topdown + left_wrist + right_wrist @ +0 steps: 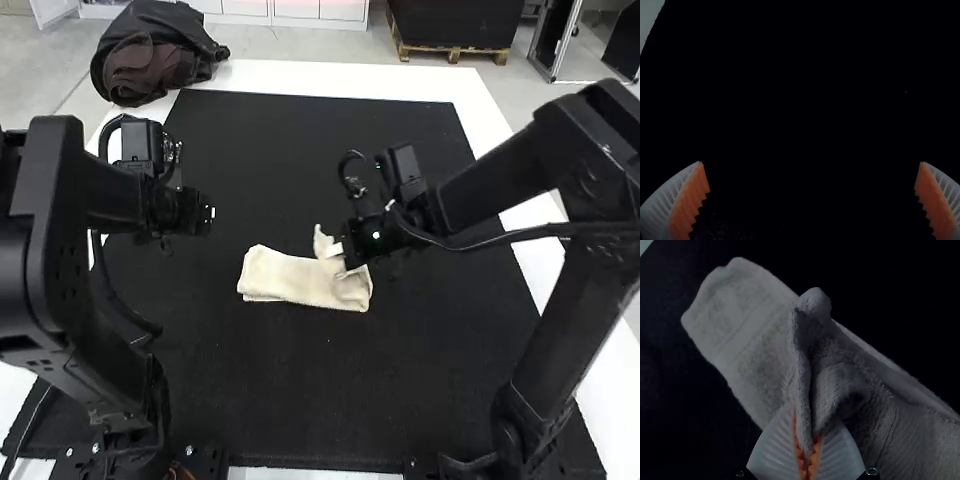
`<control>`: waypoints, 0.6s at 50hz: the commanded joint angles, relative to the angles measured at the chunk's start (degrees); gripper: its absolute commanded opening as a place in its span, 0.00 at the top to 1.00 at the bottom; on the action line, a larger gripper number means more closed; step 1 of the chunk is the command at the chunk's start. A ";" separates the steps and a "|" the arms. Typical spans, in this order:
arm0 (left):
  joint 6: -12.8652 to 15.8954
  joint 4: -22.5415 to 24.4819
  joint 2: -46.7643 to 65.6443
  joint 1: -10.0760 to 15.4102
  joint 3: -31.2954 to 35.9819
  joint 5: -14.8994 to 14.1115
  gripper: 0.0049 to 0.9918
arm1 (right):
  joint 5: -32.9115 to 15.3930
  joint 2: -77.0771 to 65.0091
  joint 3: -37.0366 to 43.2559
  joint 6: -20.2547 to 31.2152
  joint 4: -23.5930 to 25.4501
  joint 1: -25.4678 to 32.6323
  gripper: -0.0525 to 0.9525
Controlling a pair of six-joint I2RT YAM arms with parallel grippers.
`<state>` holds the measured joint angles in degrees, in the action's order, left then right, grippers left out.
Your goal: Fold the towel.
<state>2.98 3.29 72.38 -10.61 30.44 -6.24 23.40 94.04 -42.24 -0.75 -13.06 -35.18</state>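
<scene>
Towel (290, 278): likely light, limp; best held by end facing bench's (340, 75) left edge. Right gripper (807, 432): pinching raised fold. Left gripper (811, 162): wide, empty.

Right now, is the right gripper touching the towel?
Touching: the right wrist view shows the right gripper closed on a raised fold of the towel, cloth pinched between its orange pads.

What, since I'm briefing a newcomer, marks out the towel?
On the white table lies a large black mat. Near its middle is the towel, a folded cream strip. Unlike the dark arms, it is pale cloth, with a bunch pinched up in the right tool.
</scene>
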 commanded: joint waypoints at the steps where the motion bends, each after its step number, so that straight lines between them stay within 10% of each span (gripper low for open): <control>1: 0.09 0.93 0.31 -0.55 -0.64 -0.62 0.03 | 1.04 2.55 -2.76 -1.18 -1.79 -4.28 0.97; 30: 0.00 2.34 0.31 -0.64 -1.78 -0.53 0.03 | 0.86 15.65 -15.33 -1.88 -5.75 -11.67 0.97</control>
<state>2.98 5.06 72.38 -10.61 28.95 -6.24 23.40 108.60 -54.61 -2.20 -18.20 -45.54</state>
